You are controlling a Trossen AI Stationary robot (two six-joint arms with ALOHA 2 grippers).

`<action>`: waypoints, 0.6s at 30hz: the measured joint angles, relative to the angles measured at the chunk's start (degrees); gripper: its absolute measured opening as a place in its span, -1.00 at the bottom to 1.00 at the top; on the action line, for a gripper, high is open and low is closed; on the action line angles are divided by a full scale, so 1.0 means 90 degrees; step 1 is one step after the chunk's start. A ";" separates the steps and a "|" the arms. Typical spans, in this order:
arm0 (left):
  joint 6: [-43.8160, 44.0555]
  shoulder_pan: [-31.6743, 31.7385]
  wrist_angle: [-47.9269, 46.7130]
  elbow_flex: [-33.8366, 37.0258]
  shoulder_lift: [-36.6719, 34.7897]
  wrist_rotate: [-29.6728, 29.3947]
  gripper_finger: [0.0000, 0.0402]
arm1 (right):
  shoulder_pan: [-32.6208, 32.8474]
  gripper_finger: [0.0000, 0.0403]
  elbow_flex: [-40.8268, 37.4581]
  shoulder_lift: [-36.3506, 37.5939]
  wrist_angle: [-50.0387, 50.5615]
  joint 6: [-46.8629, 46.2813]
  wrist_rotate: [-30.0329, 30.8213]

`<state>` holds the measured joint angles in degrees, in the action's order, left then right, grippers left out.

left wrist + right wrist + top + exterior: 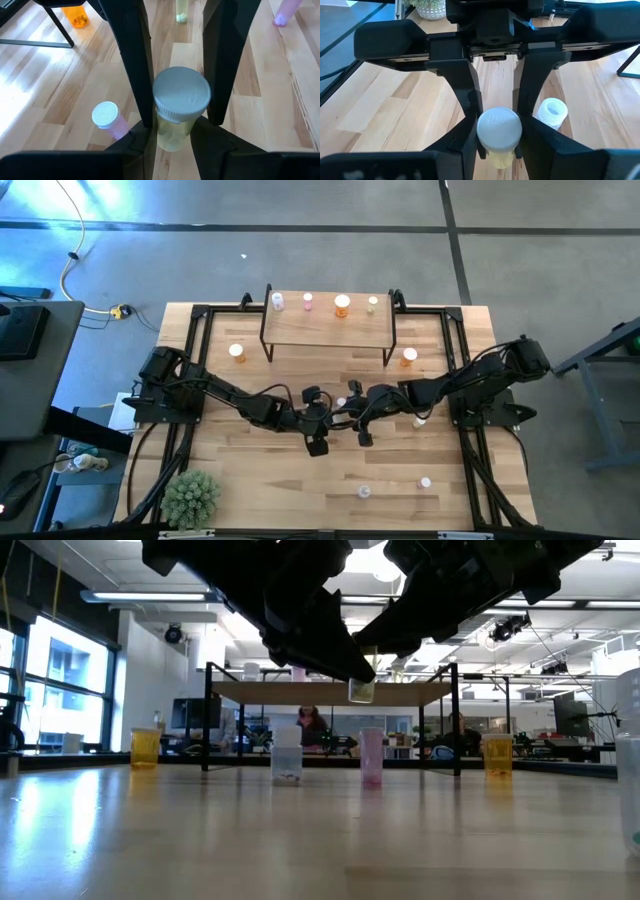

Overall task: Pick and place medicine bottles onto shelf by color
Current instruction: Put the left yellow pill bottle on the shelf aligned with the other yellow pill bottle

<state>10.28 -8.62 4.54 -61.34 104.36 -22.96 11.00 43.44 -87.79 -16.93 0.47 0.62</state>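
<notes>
A small yellowish bottle with a white cap (pixel 181 102) hangs mid-table in the air, pinched from both sides — left gripper (pixel 177 75) and right gripper (pixel 498 112) both clamped on it. Four bottles already line the light-wood shelf on black legs (pixel 328 328). By my guess about a third done — orange, pink and whitish ones are scattered on the striped wooden tabletop (pixel 260 470).

The striped wooden worktop (pixel 260 480) fills the frame's centre. At its upper middle stands the shelf (pixel 328 328), with four bottles (pixel 342 305) along its top edge. On the worktop itself: orange bottles (pixel 237 352) flank the shelf, two pale, perhaps whitish, ones (pixel 425 482) sit lower right, and a green plant ball (pixel 190 496) lower left.
</notes>
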 joint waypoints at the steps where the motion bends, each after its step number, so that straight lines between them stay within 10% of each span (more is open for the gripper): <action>1: 0.0000 0.0001 -0.0001 0.0000 0.0000 0.0000 -0.50 | 0.0000 -0.43 0.0000 0.0000 0.0000 0.0000 0.0000; 18: -0.0277 0.0012 0.0092 0.0005 -0.0192 -0.0219 0.04 | -0.0010 -0.44 0.0000 0.0285 0.0254 -0.0049 0.0212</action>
<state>7.79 -8.51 5.37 -61.30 102.63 -24.93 10.92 43.44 -85.22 -14.64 0.03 2.53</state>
